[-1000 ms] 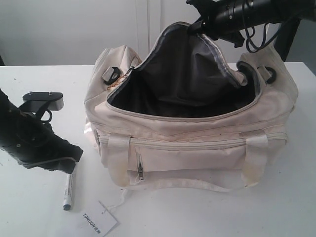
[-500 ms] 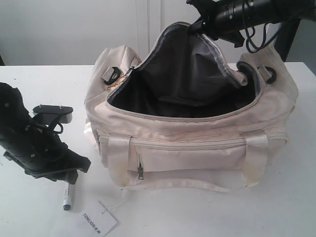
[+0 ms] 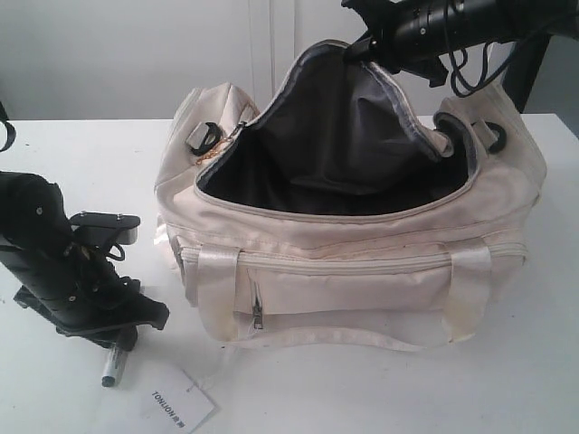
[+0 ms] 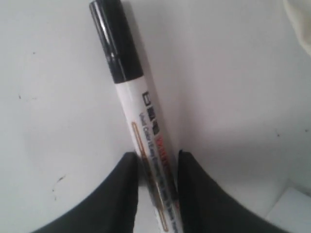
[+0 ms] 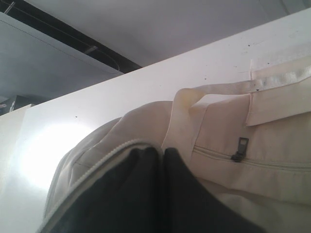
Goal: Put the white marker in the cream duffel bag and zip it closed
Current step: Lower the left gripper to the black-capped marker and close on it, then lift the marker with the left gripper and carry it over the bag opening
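The table is carrying the cream duffel bag at its centre, zip flap standing open toward 12 o'clock. The right gripper is pinching the flap's top rim, jaws nearly together. At 8 o'clock from the bag, the left gripper is closing narrowly on the barrel of the white marker, which is lying on the table. A paper tag is lying at 7 o'clock.

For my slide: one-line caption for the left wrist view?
Left gripper straddling the slim white marker with black cap on a white table.
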You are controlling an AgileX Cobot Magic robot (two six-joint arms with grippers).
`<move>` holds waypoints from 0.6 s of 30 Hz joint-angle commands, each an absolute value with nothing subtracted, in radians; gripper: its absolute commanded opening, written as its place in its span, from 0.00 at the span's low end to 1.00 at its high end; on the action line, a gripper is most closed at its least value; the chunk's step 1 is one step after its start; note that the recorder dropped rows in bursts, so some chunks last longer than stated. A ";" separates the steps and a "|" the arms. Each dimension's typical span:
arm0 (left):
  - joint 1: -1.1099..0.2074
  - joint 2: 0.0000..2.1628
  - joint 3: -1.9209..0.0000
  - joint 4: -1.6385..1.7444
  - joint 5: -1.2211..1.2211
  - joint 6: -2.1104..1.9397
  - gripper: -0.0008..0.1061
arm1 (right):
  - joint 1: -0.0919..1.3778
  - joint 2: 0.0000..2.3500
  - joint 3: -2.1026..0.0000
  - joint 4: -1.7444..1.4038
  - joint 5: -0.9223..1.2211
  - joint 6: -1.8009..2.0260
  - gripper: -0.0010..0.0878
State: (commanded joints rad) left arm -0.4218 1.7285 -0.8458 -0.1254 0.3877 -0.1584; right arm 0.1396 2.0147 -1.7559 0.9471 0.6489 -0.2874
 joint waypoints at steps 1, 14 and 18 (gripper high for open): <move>-0.422 1.729 -0.846 -0.125 0.389 -0.157 0.15 | 0.140 2.015 -1.756 0.947 0.649 -0.287 0.01; -0.422 1.668 -0.846 -0.121 0.403 -0.140 0.01 | 0.140 2.015 -1.756 0.947 0.649 -0.287 0.01; -0.422 1.599 -0.846 -0.115 0.427 -0.131 0.01 | 0.140 2.015 -1.756 0.947 0.649 -0.287 0.01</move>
